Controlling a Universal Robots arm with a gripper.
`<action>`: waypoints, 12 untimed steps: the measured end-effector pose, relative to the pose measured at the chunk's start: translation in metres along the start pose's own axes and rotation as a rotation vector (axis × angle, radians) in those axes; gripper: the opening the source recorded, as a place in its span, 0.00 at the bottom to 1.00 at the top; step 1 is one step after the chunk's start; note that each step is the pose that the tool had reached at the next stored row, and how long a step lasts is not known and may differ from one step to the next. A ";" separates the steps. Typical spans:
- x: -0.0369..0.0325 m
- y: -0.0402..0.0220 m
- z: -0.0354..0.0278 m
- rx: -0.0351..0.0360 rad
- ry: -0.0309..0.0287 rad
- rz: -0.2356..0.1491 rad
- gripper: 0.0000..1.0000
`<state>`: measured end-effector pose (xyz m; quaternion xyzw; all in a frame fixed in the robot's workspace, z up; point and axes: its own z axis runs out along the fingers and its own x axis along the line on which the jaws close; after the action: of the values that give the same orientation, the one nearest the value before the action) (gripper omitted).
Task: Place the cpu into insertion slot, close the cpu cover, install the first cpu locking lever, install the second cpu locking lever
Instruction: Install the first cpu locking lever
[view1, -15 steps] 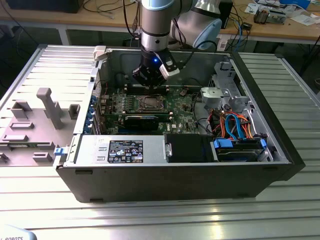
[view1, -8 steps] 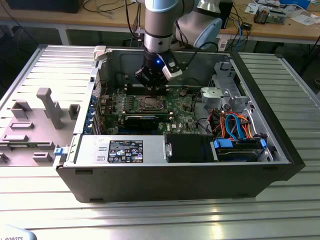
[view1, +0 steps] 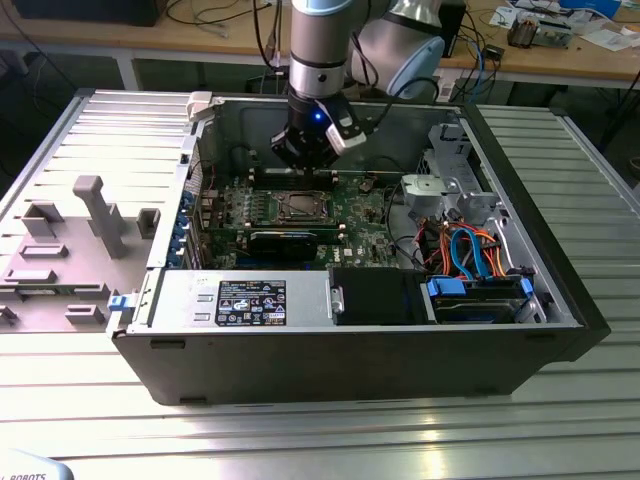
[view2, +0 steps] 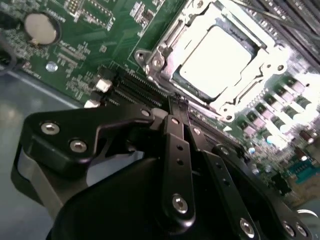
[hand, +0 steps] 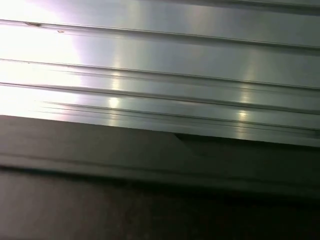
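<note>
- The claw hangs inside the open computer case, low over the far edge of the green board, just behind the slot in the exterior view.
- In the second wrist view the claw has its black fingers pressed together, with nothing between them; their tips sit at the near rim of the slot, close above the board.
- The cpu lies flat in the slot, its pale metal top bright with glare, just beyond the fingertips and apart from them.
- The cover lies down around the cpu as a silvery frame, the chip showing through its window.
- Whether either locking lever is latched I cannot tell.
- In the exterior view a long black card lies on the board on the near side of the slot, away from the claw.
- The case rests on a ribbed metal worktop; grey fixture blocks stand on it at the exterior view's left.
- Orange and blue cables bunch by the drive bay at the exterior view's right.
- The first wrist view shows ribbed metal above a dark edge.
</note>
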<state>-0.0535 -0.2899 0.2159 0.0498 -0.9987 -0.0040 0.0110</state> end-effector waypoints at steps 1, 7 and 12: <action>0.0001 0.0000 -0.0028 0.0000 -0.0004 0.000 0.11; 0.0023 -0.0206 -0.0049 0.0142 0.0007 0.000 0.11; 0.0041 -0.0393 -0.0049 0.0641 0.0055 0.001 0.11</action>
<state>-0.0536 -0.3294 0.2206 0.0496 -0.9983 0.0282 0.0122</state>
